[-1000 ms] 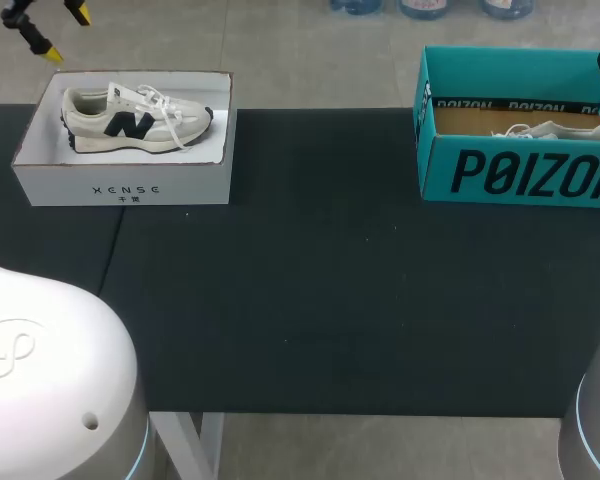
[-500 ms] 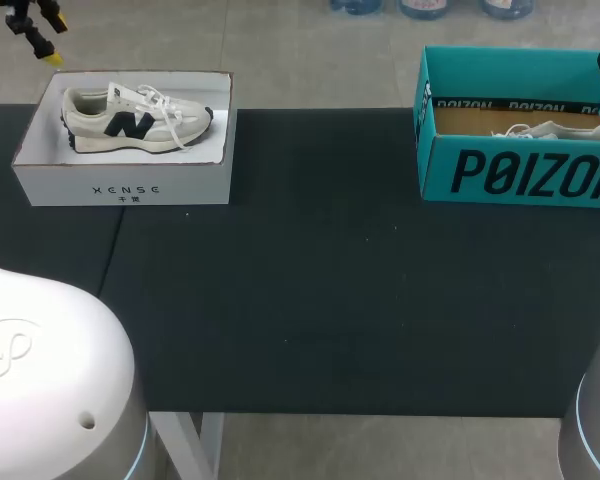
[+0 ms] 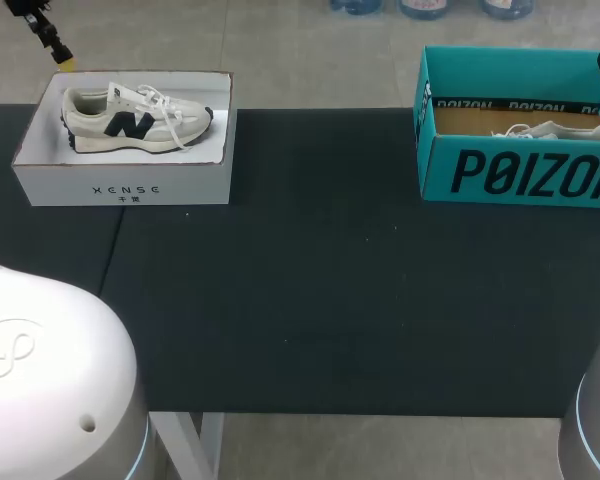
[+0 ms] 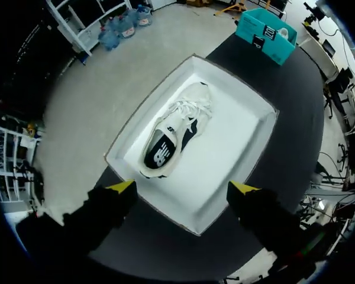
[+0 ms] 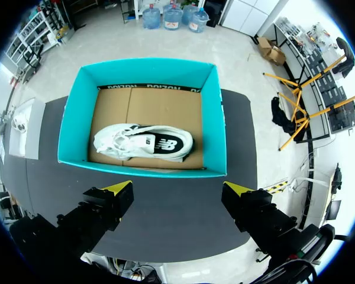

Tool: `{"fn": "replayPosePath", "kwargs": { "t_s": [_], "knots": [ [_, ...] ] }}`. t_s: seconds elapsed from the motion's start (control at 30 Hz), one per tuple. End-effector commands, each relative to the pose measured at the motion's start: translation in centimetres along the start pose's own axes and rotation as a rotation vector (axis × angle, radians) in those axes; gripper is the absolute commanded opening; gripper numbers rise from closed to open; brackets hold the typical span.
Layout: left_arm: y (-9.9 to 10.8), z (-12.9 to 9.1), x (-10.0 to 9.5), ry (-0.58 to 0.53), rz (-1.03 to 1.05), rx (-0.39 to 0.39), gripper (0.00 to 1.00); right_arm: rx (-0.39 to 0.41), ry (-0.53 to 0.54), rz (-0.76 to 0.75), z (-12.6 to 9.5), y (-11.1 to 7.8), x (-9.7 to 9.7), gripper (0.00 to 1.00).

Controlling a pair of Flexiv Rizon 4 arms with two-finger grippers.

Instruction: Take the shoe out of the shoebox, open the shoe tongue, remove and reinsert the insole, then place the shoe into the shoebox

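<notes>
A white sneaker (image 3: pixel 135 118) with dark side marking stands on its sole in the white shoebox (image 3: pixel 125 185) at the table's back left. A second white sneaker (image 3: pixel 545 130) lies in the teal shoebox (image 3: pixel 520 170) at the back right. My left gripper (image 4: pixel 183 187) hangs open high above the white shoebox (image 4: pixel 248 154), with the sneaker (image 4: pixel 174 139) ahead of its fingers. One left fingertip (image 3: pixel 66 63) shows by the box's far left corner. My right gripper (image 5: pixel 178 189) hangs open above the teal shoebox (image 5: pixel 71 118), whose sneaker (image 5: pixel 143 142) rests on brown cardboard. Neither gripper holds anything.
The black table (image 3: pixel 330 300) stretches between and in front of the two boxes. The teal box (image 4: pixel 266 38) shows far off in the left wrist view, and the white box (image 5: pixel 26 127) off to the side in the right wrist view.
The left gripper has turned and shifted slightly above the white box's far left corner. The right arm, both boxes and both shoes have not moved.
</notes>
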State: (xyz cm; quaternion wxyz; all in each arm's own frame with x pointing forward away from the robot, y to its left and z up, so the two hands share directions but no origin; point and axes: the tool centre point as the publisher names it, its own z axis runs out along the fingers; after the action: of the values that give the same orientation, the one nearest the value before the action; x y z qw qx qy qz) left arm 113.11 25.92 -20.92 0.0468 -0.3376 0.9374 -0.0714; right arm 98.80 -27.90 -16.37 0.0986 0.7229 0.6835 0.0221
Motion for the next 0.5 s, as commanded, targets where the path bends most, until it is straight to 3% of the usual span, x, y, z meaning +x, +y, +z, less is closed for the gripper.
{"fn": "replayPosePath", "kwargs": {
  "t_s": [0.03, 0.17, 0.33, 0.5],
  "knots": [
    [-0.5, 1.9, 0.2, -0.186, -0.965, -0.242, 1.0, 0.0, 0.001, 0.001, 0.0, 0.0, 0.0, 1.0],
    [-0.4, 3.9, -0.4, -0.186, -0.991, -0.252, 1.0, 0.0, 0.001, 0.001, 0.0, 0.0, 0.0, 1.0],
    [0.3, 5.3, -1.2, -0.203, -1.042, -0.181, 1.0, 0.0, 0.001, 0.001, 0.0, 0.0, 0.0, 1.0],
    [0.3, 5.0, -1.3, -0.19, -0.999, -0.091, 1.0, 0.0, 0.001, 0.001, 0.0, 0.0, 0.0, 1.0]
  ]
}}
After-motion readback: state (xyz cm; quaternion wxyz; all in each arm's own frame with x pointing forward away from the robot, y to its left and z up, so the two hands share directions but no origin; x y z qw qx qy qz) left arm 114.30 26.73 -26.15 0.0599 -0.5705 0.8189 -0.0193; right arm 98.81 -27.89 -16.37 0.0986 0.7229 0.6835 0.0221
